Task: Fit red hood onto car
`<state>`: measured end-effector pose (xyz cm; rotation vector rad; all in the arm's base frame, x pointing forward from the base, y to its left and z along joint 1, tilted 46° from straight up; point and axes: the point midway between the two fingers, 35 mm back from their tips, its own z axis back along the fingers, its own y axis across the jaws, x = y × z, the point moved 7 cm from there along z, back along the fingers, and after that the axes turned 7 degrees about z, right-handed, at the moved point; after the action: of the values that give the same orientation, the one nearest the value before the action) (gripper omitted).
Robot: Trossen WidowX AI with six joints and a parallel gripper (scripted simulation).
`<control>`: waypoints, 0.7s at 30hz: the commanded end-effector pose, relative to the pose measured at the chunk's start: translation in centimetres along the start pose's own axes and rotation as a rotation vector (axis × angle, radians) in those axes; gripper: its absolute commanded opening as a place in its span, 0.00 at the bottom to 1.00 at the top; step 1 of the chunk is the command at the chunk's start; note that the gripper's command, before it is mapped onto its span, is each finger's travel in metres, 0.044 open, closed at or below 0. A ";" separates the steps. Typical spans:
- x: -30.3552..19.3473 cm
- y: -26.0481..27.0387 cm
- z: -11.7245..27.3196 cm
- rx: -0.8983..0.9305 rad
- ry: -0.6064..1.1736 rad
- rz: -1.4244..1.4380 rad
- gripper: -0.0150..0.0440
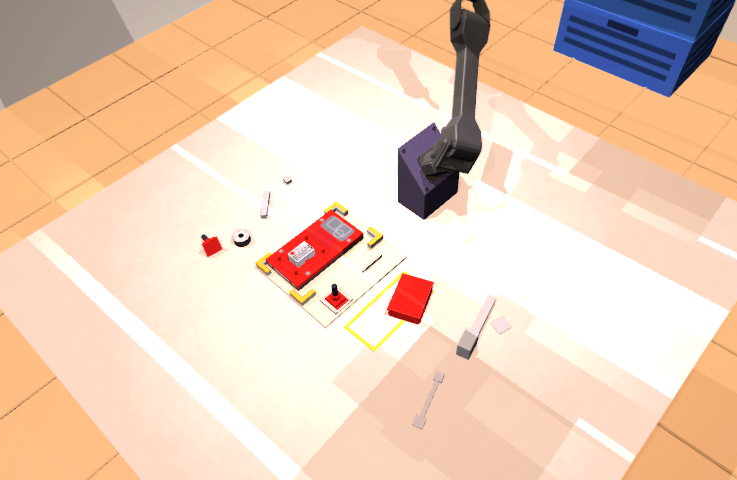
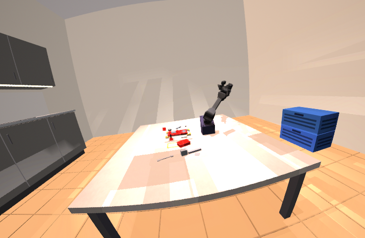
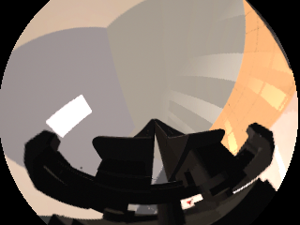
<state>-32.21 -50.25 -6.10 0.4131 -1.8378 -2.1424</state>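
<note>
The red hood [image 1: 411,297] [image 2: 183,143] lies on the table, flat roof up, across one end of a yellow outlined rectangle [image 1: 360,338]. Its corner holes are not visible. The red chassis [image 1: 330,240] sits between the yellow corner brackets [image 1: 374,237] of the jig. The grey engine block [image 1: 301,254] stands on its deck, with short pegs around it and no hood over them. My gripper [image 3: 154,122] is open and empty, its fingers apart in the wrist view. It is raised high behind the arm's base, far from the hood and chassis.
A black-posted red part [image 1: 335,298] and a thin dark rod [image 1: 372,263] lie between chassis and hood. A grey hammer-like tool [image 1: 467,343], a small tile [image 1: 500,324] and a double-ended bar [image 1: 429,399] lie beyond the hood. A wheel [image 1: 241,237] and a red block [image 1: 211,246] lie beyond the chassis.
</note>
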 end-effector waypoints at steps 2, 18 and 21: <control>-0.5 0.3 -0.7 -0.004 0.014 0.007 0.34; -16.3 7.1 -14.0 -0.092 0.362 0.196 1.00; -19.9 8.2 -15.6 -0.104 0.432 0.235 1.00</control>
<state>-11.88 -57.62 -0.46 0.5348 -1.5186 -1.8662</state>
